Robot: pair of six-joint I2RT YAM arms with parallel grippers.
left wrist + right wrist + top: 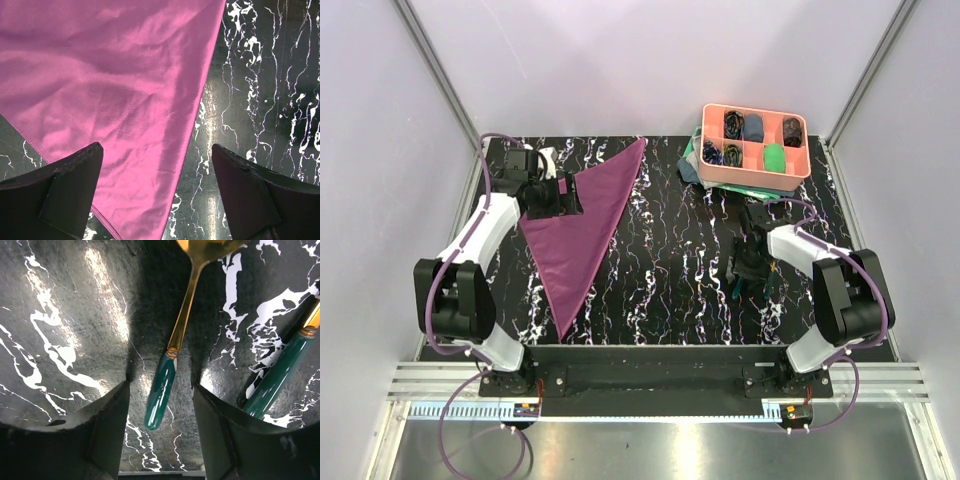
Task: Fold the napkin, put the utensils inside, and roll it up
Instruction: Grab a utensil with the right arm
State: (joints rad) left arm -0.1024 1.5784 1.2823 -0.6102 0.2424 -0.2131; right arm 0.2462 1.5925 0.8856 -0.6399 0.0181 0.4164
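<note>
The plum-purple napkin point(585, 225) lies folded into a long triangle on the left half of the black marble table. My left gripper point(570, 197) hovers over its left edge, open and empty. In the left wrist view the gripper point(156, 147) is above the napkin point(110, 85), near its straight edge. My right gripper point(748, 262) is low over the utensils and open. In the right wrist view the gripper point(161, 390) has its fingers either side of one utensil's teal handle point(160, 392), with gaps on both sides. The second utensil point(280, 372) lies to the right. Their gold heads are mostly cut off.
A coral compartment tray point(760, 180) holding small cloth rolls stands at the back right. It sits partly on a teal-green cloth point(692, 165). Grey walls enclose the table on three sides. The table's near edge shows just below my right fingers.
</note>
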